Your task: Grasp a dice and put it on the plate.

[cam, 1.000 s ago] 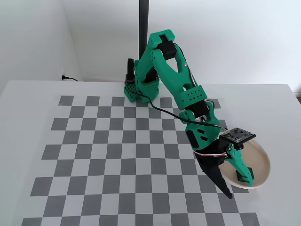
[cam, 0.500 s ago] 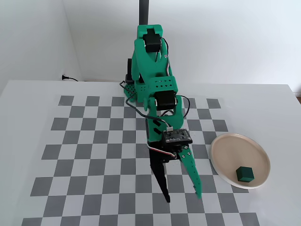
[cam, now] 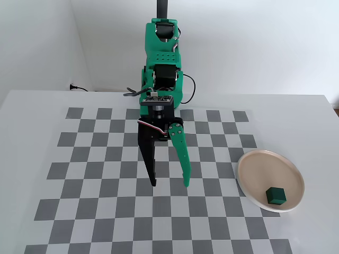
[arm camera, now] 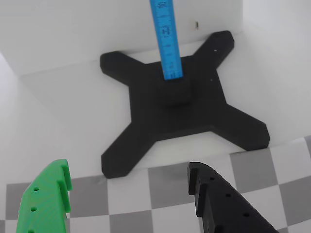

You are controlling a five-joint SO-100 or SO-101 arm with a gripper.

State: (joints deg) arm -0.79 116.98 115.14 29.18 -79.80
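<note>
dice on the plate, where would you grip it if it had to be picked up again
Come from above and pinch two opposite vertical faces of the dice. It is a cube sitting flat inside the plate, near the front rim, so a steep approach should clear the raised edge.

Wrist view cuts off both hand (arm camera: 127,187) fingers.

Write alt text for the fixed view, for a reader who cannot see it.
A dark green dice sits on a beige-pink plate at the right of a checkered table. The green robot arm reaches over the board's centre, its gripper open and empty, one black and one green fingers apart.
</note>
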